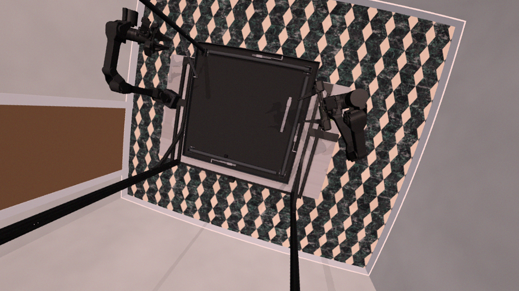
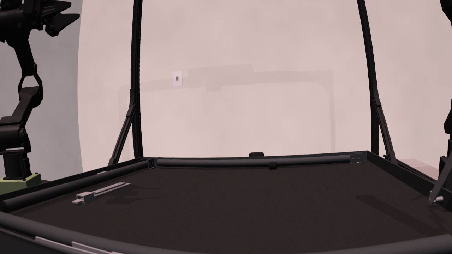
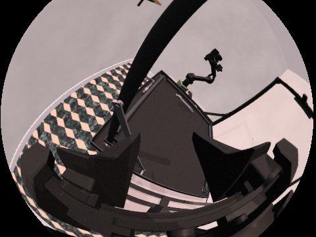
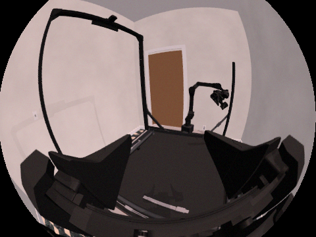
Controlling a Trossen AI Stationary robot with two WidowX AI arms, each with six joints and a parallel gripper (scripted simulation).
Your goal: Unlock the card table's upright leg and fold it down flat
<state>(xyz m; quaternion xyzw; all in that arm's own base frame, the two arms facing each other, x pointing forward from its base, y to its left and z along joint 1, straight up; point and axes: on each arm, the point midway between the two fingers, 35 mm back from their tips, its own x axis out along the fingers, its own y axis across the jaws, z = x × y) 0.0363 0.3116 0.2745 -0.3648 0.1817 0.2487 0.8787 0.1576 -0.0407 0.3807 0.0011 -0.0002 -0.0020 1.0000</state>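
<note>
The black card table (image 1: 243, 110) lies upside down on the patterned floor. Its upright leg (image 1: 164, 20) rises from the corner nearest the left arm; in the left wrist view it is the thick dark bar (image 3: 167, 31). The leg's slanted brace (image 2: 437, 186) shows at the right edge of the exterior view. My left gripper (image 1: 158, 45) (image 3: 166, 135) is raised beside the leg's upper part, fingers part open and empty. My right gripper (image 1: 318, 90) (image 4: 168, 136) is open and empty over the opposite table edge.
Folded legs lie along the rim (image 2: 253, 162), (image 2: 69, 186). A grey latch bar (image 2: 97, 192) lies flat on the underside. Black rig posts (image 1: 292, 253), (image 1: 57, 213) rise at two table corners. A brown door (image 1: 26, 150) is in the wall behind the left arm.
</note>
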